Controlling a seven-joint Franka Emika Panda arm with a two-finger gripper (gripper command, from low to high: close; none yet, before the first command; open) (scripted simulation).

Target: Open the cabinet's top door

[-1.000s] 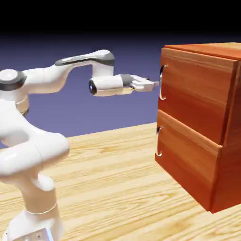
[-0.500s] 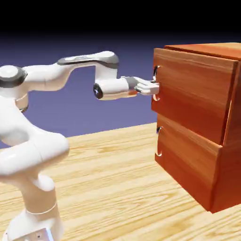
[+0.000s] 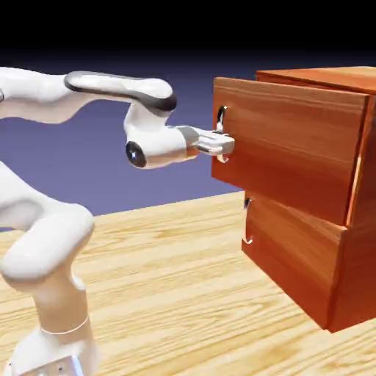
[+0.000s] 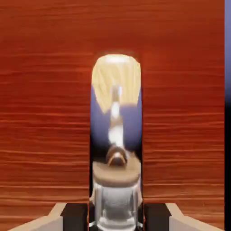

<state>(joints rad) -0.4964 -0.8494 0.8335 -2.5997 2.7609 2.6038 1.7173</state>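
The arm (image 3: pixel 55 239) itself is white; the handle's reflections look blurry (image 4: pixel 116 135).

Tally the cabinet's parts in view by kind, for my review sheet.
Reddish-brown wood-grain doors: 2, upper ajar, lower closed
Small silver curved handles: 2, gripper shut on the upper
Total: 4

Exterior view: off to one side, angled slightly down on arm, bench (image 3: pixel 169 272) and cabinet (image 3: pixel 294 198). Hand view: close-up along fingers (image 4: pixel 75 216), facing top door (image 4: pixel 45 113); both share door and handle (image 4: pixel 116 194).
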